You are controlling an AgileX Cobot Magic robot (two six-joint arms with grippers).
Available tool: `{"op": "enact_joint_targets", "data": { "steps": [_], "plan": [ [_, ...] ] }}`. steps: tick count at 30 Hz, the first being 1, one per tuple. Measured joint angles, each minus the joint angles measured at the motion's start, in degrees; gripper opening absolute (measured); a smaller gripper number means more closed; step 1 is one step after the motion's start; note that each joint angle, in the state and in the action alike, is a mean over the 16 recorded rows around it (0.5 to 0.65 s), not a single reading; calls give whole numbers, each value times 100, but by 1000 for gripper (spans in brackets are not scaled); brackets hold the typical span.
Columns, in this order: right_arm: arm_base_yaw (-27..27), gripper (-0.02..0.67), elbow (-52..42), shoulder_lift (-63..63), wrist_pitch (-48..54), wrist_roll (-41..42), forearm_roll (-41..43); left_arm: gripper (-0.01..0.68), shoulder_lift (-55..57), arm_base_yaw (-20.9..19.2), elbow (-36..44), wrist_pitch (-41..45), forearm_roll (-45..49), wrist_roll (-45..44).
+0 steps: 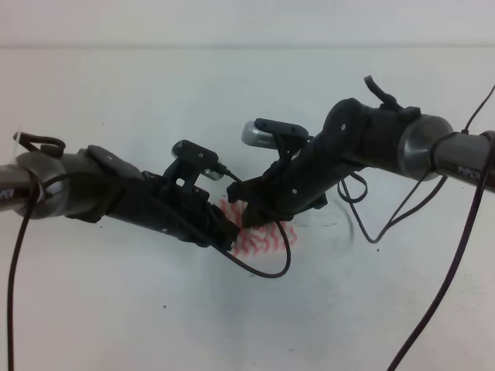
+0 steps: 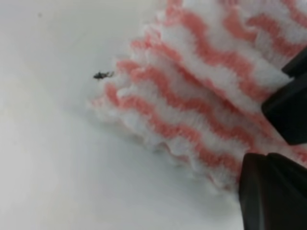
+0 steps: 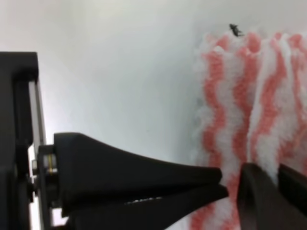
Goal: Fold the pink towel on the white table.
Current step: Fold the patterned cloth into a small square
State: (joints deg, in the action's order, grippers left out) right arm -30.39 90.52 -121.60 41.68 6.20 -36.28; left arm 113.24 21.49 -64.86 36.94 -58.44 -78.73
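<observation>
The pink towel [image 1: 268,240] lies as a small bunched patch near the middle of the white table [image 1: 116,309], mostly hidden under both arms. My left gripper [image 1: 232,235] meets its left edge from the left, and my right gripper [image 1: 249,216] comes down on the same edge from the right. The left wrist view has the zigzag-striped pink towel [image 2: 192,96] running between the two dark fingers of the left gripper [image 2: 274,143], which is shut on it. In the right wrist view the right gripper [image 3: 230,186] pinches the pink towel [image 3: 249,96] at its edge.
A black cable loop [image 1: 267,269] hangs from the left wrist just in front of the towel. Another cable [image 1: 433,309] trails down on the right. A tiny dark speck [image 2: 102,74] sits on the table at the towel's corner.
</observation>
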Motion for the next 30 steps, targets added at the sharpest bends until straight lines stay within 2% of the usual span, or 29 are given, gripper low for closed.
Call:
{"op": "enact_joint_targets", "data": {
  "steps": [17,24,30],
  "plan": [
    [-3,-8,4,-10,-76,-13,15,-6,-14,0,0,4,-5,-73],
    [-3,40,4,-7,-73,-17,1,-6,-38,1,-10,-4,-15,-80],
    [-3,110,4,-7,-43,-17,-16,-6,-172,-18,2,-30,79,-69]
  ]
}}
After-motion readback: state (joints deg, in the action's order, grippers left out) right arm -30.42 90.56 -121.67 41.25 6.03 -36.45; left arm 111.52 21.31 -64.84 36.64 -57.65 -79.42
